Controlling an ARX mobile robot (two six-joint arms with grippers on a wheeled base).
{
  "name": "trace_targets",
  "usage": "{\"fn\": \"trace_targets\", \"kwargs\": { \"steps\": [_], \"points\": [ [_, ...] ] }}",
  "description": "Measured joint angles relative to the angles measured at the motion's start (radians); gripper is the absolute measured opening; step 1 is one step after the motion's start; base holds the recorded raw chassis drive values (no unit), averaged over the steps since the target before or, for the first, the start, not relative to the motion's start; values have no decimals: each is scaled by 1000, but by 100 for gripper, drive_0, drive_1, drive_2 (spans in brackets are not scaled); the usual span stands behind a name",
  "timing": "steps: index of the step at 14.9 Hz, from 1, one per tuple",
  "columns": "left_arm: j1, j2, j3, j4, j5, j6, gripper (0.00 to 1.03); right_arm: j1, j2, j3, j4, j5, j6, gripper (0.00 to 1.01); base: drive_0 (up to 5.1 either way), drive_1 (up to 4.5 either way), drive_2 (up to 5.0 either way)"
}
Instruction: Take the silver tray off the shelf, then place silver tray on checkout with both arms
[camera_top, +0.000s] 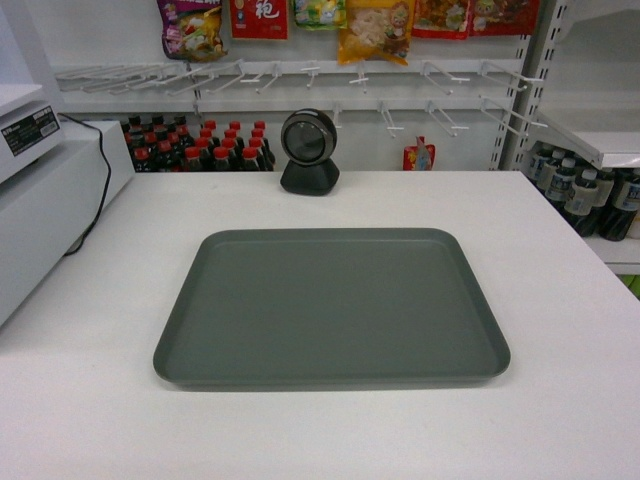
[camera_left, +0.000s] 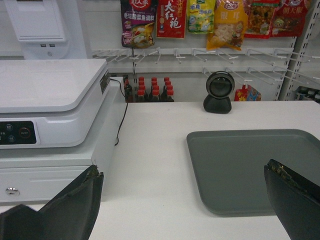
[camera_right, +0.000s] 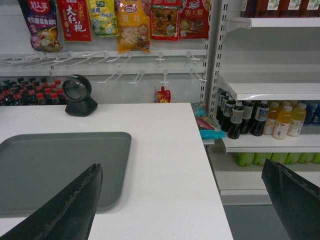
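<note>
The dark grey tray (camera_top: 330, 305) is seen lying flat on the checkout (camera_top: 560, 300), near the middle of the counter and a little in front of the black scanner (camera_top: 309, 152), well apart from it. Nothing is held on or under it. In the head view no arm is seen at all, so the tray is judged to be released already.

In the left wrist view the left gripper (camera_left: 185, 205) is shown with its fingers (camera_left: 75, 200) spread wide, one over the bare counter beside the cash register (camera_left: 50, 110) and the other short of the tray's near edge; that finger only lines up with the rim in the picture and hangs clear. In the right wrist view the right gripper (camera_right: 190, 205) is likewise spread, nothing being pinched, with one finger short of the tray's right corner and the other past the counter's edge, toward the shelf (camera_right: 270, 90) of bottled drinks (camera_right: 260, 117).

The placing step is therefore judged complete. The withdrawal is done as well: both arms are already drawn back, clear of the tray.
</note>
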Motion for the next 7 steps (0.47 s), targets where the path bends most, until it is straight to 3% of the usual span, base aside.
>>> {"fn": "trace_targets", "kwargs": {
  "steps": [7],
  "points": [
    [0, 0, 0, 0, 0, 0, 98, 0, 0, 0, 0, 0, 0, 98, 0, 0, 0]
  ]
}}
